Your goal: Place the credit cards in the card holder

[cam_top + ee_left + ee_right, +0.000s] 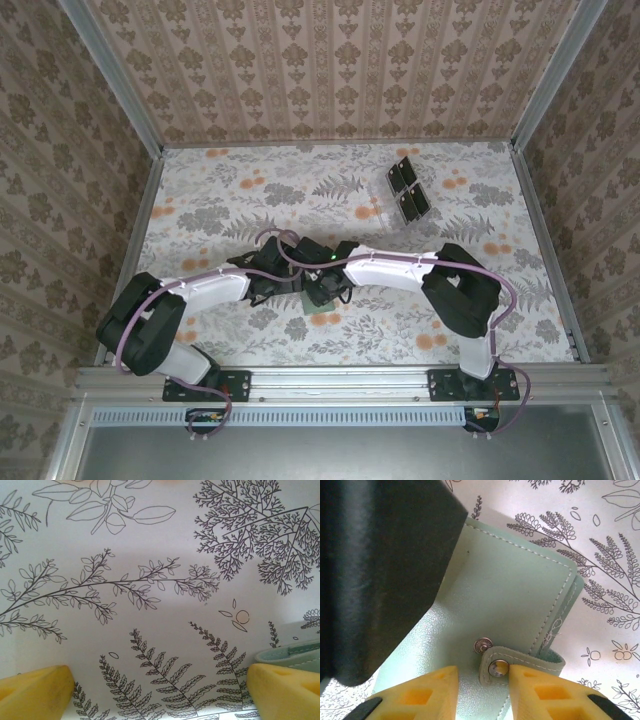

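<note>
Green card holder (515, 595) on fern-print cloth (150, 530), right tool (483, 677) slightly parted at its strap (530, 660), left tool (160, 690) spread

A: How much of the card holder (322, 318) shows from above?
B: Just a green corner; the wrists (300, 270) meeting over it cover the rest.
A: And from the right wrist?
B: A dark blurred bulk (375, 575), perhaps the other arm, hides its left part. The left wrist view's right edge cuts it to a sliver.
</note>
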`<move>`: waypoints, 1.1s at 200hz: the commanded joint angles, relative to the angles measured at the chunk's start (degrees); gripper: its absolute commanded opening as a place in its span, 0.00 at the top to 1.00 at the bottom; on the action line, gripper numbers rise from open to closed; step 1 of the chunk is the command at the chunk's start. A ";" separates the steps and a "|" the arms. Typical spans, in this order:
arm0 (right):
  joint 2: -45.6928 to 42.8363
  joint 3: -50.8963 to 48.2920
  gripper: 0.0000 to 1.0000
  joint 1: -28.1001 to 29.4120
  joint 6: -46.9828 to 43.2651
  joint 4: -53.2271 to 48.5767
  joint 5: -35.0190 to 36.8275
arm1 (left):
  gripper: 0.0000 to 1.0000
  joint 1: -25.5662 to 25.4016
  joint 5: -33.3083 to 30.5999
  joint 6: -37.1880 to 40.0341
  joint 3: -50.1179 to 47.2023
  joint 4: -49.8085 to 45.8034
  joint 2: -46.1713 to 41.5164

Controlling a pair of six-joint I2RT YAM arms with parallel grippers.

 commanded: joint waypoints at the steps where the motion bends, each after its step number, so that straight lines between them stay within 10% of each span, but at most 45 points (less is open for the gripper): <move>1: -4.28 2.44 0.63 -0.77 2.19 1.63 -1.34 | 0.00 -1.55 7.39 -1.82 -3.48 -2.46 3.88; 220: -1.04 2.39 0.71 -0.51 4.50 -2.72 3.11 | 0.00 -1.25 7.79 -1.68 -3.72 -1.78 3.81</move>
